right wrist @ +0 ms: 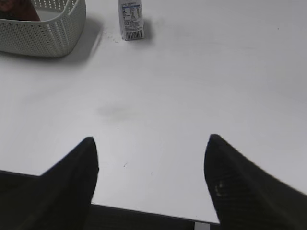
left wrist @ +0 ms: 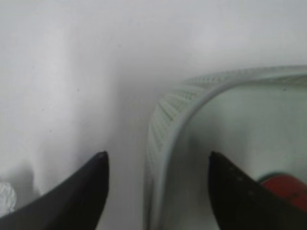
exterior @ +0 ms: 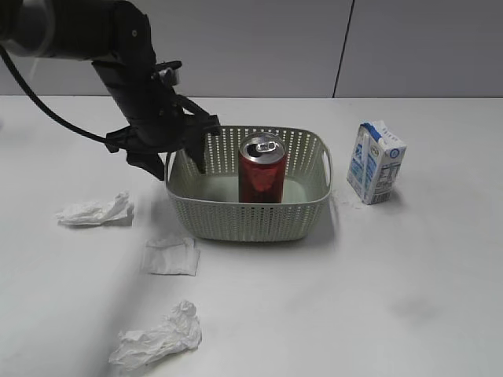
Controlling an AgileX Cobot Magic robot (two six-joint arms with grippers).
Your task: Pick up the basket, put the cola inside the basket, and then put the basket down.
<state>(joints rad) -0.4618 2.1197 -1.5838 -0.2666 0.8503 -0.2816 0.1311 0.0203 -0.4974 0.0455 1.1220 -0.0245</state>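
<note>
The pale green basket [exterior: 250,212] stands on the white table with the dark-red cola can [exterior: 261,171] upright inside it. My left gripper [exterior: 179,165] is open and straddles the basket's left wall, one finger outside and one inside. In the left wrist view the basket rim [left wrist: 165,124] runs between the two fingers of the left gripper [left wrist: 158,155], and a bit of the cola [left wrist: 288,188] shows at the lower right. My right gripper [right wrist: 149,140] is open and empty near the table's front edge, far from the basket [right wrist: 43,33].
A blue-and-white carton [exterior: 376,162] stands right of the basket; it also shows in the right wrist view [right wrist: 131,19]. Three crumpled white tissues lie on the left: one [exterior: 96,210] beside the basket, one [exterior: 171,256] in front, one [exterior: 156,338] near the front edge.
</note>
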